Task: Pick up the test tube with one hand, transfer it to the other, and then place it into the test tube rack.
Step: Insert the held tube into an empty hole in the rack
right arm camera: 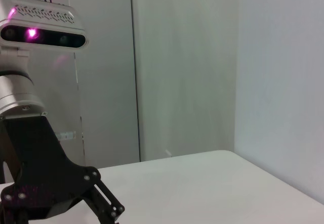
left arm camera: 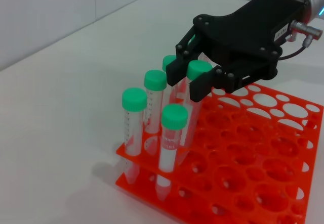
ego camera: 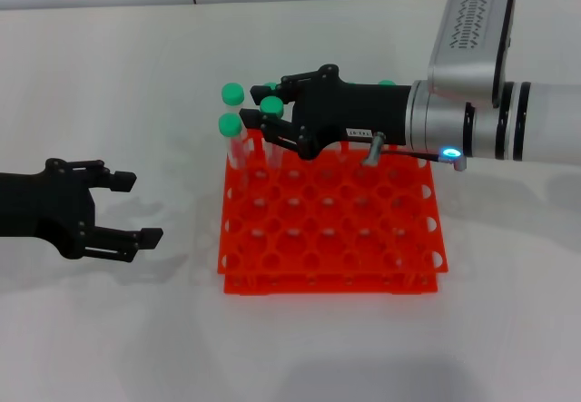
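1. Counter [ego camera: 109,329]: plain white surface filling the head view; a pale wall runs along the top edge of the frame.
2. Right arm [ego camera: 536,130]: silver-white, enters from the right edge of the head view, upper half, with a blue light on its underside. It reaches left over the far side of the rack.
3. Rack [ego camera: 331,230]: orange-red, square, two tiers, grid of round holes, centre of the head view. Most holes hold nothing; the green-capped tubes stand mostly in its far-left corner.
4. Left tool [ego camera: 127,210]: black, at the left edge of the head view, mid-height, beside the rack and apart from it. Fingers spread, holding nothing.
5. Right tool [ego camera: 270,122]: black, small white label. In the left wrist view [left arm camera: 195,77] its fingertips sit either side of the test tube [left arm camera: 198,71] just under the cap, closed on it.
6. Test tube: upright, lower end down in a rack hole in the far-left corner, among the other tubes [left arm camera: 173,143].
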Controlling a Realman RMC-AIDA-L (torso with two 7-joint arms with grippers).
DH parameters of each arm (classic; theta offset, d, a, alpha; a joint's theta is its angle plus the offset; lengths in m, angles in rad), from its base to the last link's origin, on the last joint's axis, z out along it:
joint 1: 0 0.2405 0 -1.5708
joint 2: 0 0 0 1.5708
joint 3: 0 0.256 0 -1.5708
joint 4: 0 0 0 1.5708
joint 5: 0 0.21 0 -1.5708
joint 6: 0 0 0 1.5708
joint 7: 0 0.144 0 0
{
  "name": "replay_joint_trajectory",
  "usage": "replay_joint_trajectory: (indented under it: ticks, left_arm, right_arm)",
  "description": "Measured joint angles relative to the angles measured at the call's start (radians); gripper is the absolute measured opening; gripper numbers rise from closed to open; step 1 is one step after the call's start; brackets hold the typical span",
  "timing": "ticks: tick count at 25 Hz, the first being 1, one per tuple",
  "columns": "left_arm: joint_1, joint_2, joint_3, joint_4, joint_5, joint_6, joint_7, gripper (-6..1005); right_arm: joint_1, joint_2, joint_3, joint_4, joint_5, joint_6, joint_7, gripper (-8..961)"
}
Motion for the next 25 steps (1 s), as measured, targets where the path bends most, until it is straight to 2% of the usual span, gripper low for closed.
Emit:
replay_joint_trajectory:
  ticks: [25]
  left_arm:
    - [0.000,0.000,0.000,-0.003,0.002,-0.002,0.000,884]
  right_arm:
    - [0.006,0.000,-0.025,0.008,0.001,0.025,0.008,285]
